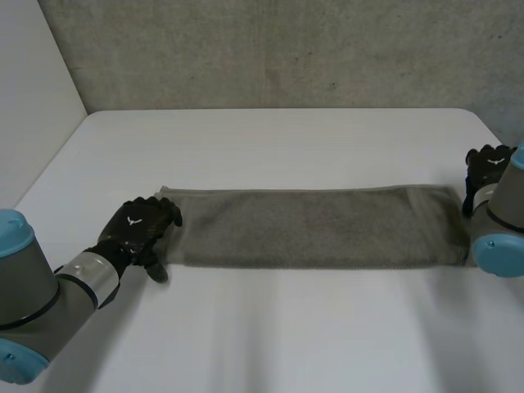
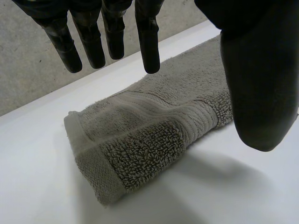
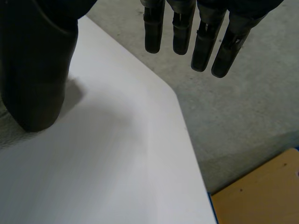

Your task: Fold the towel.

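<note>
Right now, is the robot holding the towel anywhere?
No, nothing is held. The left hand is open at one end of the towel, and the right hand is open beside the other end.

text: none legible | logo: small white emblem on left robot hand back

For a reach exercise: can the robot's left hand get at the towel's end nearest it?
Probably yes: the left hand is open at that end of the towel, fingers straight above it, nothing between.
</note>
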